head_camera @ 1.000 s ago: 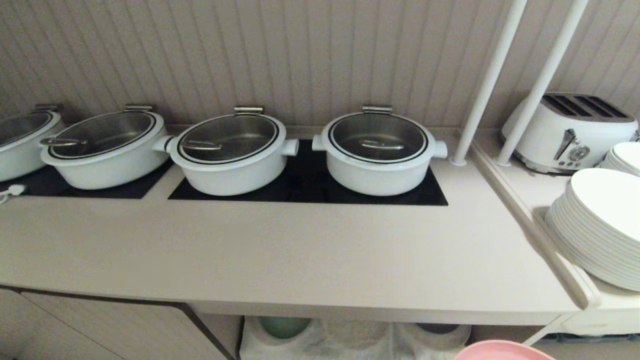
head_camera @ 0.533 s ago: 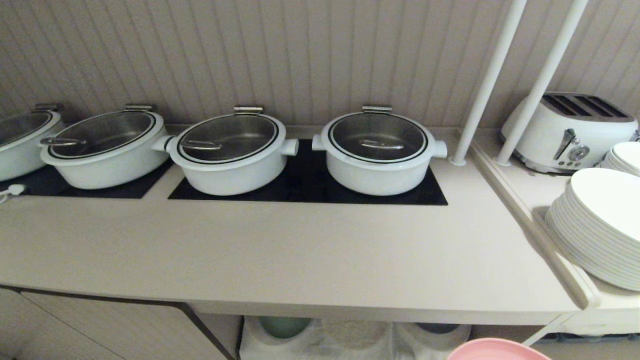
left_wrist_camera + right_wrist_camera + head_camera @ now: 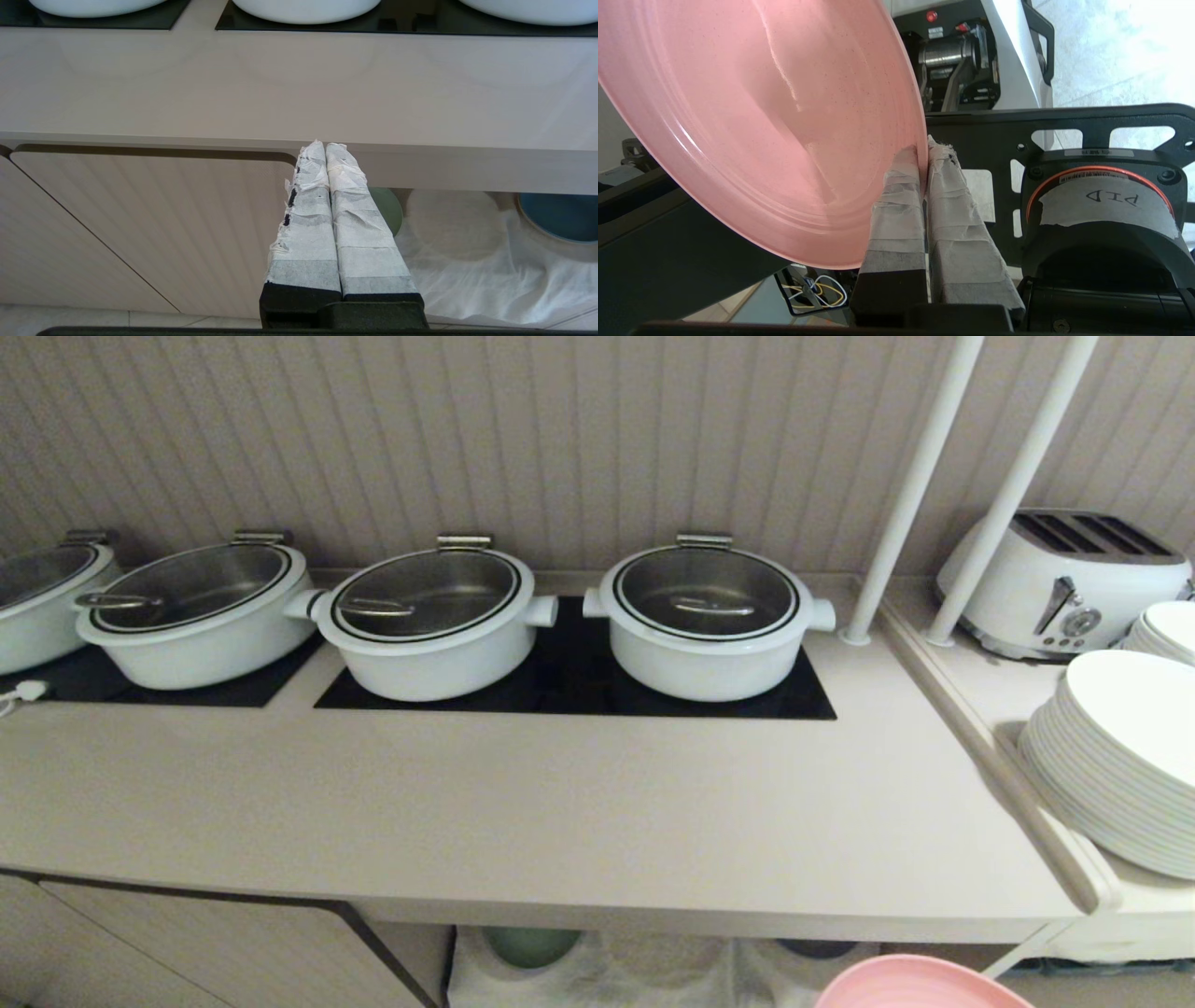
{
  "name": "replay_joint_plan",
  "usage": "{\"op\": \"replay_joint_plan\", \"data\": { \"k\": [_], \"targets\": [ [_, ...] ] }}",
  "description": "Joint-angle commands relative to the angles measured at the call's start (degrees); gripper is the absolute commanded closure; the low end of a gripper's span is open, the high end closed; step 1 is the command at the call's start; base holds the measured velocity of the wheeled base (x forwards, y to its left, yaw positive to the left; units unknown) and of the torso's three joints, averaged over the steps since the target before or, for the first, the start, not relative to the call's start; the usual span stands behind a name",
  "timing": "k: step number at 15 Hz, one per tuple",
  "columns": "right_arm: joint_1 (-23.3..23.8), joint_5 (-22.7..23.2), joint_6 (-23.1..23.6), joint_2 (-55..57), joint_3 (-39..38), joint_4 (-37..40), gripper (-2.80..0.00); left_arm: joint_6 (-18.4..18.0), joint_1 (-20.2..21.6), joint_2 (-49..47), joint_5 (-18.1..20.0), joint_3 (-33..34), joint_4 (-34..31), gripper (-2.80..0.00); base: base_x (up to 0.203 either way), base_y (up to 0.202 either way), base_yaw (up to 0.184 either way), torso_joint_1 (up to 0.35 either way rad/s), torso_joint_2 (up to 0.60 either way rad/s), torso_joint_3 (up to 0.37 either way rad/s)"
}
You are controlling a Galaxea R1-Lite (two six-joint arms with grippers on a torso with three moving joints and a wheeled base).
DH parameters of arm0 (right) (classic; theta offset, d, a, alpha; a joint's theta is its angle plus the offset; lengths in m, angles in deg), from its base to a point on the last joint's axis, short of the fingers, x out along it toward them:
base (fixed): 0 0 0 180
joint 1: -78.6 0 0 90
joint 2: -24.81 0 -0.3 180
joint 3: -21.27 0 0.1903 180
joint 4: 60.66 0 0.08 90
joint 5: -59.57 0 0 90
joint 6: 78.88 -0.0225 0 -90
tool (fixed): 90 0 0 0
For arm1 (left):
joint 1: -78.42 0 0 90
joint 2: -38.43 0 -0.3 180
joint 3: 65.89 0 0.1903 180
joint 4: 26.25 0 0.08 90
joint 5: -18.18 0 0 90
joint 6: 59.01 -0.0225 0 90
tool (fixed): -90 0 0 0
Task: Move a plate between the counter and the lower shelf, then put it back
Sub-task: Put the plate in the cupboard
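The right gripper held the pink plate by its rim, its two tape-wrapped fingers pinching the edge between them. In the right wrist view the plate was tilted steeply, its glossy face turned toward the camera, with the robot's own dark frame behind it. In the head view only an arc of the plate showed at the bottom edge, right of centre, below and in front of the worktop's front edge and clear of it; the gripper itself was out of that view.

The left gripper hung in front of the cabinet door below the worktop, its wrapped fingers pressed together on nothing.

Under the worktop, the lower shelf was lined with a wrinkled white cloth. A green plate lay at its left end, partly hidden behind the left fingers, and a blue plate lay further right.

On the worktop, white pots with glass lids stood on black hob panels. To the right were a toaster and a stack of white plates.
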Motion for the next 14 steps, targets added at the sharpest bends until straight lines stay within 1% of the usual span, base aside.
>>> {"op": "replay_joint_plan", "data": {
  "k": [1,10,14],
  "targets": [
    [0.0,0.0,-0.2,0.8,-0.2,0.3,0.0,0.0,0.0,0.0,0.0,0.0,0.0,0.0,0.0,0.0,0.0,0.0,0.0,0.0],
    [0.1,0.0,-0.2,0.8,-0.9,0.1,0.0,0.0,0.0,0.0,0.0,0.0,0.0,0.0,0.0,0.0,0.0,0.0,0.0,0.0],
    [0.1,0.1,-0.2,0.7,-1.1,0.2,0.0,0.0,0.0,0.0,0.0,0.0,0.0,0.0,0.0,0.0,0.0,-0.06,0.14,0.074]
  ]
}}
